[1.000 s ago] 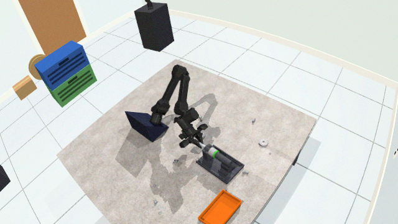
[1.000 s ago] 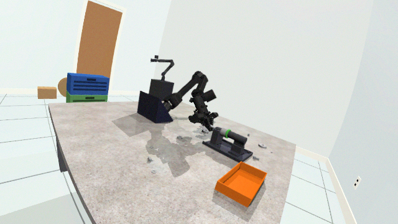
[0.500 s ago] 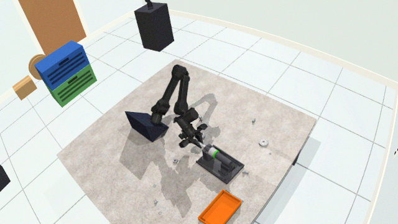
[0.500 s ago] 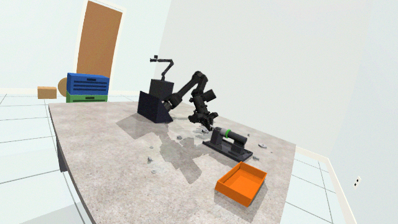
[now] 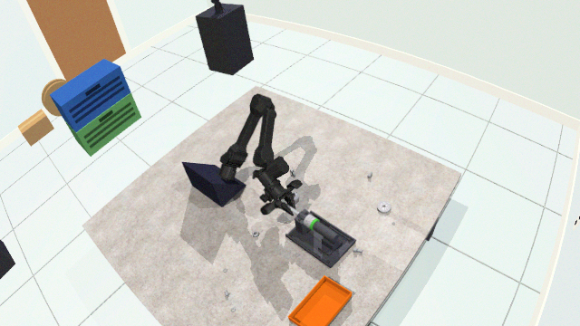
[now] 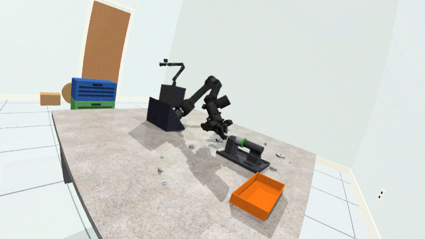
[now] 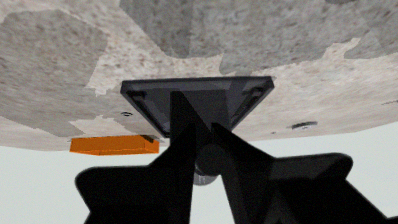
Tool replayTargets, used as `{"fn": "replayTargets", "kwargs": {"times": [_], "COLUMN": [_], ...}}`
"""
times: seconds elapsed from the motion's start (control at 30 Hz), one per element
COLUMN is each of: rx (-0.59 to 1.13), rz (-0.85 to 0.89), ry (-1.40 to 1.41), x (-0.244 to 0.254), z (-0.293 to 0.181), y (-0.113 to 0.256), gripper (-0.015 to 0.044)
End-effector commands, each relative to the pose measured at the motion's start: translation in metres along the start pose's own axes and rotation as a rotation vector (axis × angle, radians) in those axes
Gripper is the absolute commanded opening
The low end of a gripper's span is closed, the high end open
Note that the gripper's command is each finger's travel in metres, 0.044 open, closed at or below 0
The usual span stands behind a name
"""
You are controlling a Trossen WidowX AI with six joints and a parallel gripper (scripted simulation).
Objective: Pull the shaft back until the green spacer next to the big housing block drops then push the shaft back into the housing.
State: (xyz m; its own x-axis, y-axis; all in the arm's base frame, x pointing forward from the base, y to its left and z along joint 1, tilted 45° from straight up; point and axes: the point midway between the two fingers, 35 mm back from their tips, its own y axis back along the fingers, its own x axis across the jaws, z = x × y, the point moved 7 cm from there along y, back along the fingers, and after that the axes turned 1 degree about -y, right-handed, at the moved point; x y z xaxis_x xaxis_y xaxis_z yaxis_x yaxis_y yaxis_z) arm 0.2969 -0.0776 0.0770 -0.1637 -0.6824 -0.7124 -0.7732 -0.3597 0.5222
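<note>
The green spacer [image 5: 314, 224] [image 6: 244, 142] is still up on the shaft line, against the end of the dark cylindrical housing [image 5: 327, 233] [image 6: 254, 146]. Light grey spacers [image 5: 309, 220] [image 6: 238, 141] sit between it and the upright bracket [image 6: 230, 145]. My gripper [image 5: 294, 212] [image 6: 226, 136] [image 7: 203, 128] is shut on the shaft's outer end, just outside the bracket. A short light length of shaft [image 6: 227, 135] shows between fingertips and bracket. In the wrist view the fingers hide the held end, and the green spacer does not show.
The fixture's dark base plate [image 5: 312, 250] [image 7: 200, 82] lies under the bracket and housing. An orange tray [image 5: 339, 311] [image 6: 248, 208] [image 7: 112, 146] stands beyond it. A round metal part [image 5: 384, 207] [image 6: 280, 155] [image 7: 304, 125] and several small metal bits lie around the fixture.
</note>
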Motion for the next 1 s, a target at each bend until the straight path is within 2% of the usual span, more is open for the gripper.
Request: {"fn": "replayTargets", "kwargs": {"times": [0.0, 0.97], "rx": [-0.001, -0.001], "rz": [0.002, 0.002], "ry": [0.002, 0.002], "x": [0.0005, 0.0006], "z": [0.0012, 0.0034], "y": [0.0008, 0.0030], "gripper": [0.0000, 0.0000]}}
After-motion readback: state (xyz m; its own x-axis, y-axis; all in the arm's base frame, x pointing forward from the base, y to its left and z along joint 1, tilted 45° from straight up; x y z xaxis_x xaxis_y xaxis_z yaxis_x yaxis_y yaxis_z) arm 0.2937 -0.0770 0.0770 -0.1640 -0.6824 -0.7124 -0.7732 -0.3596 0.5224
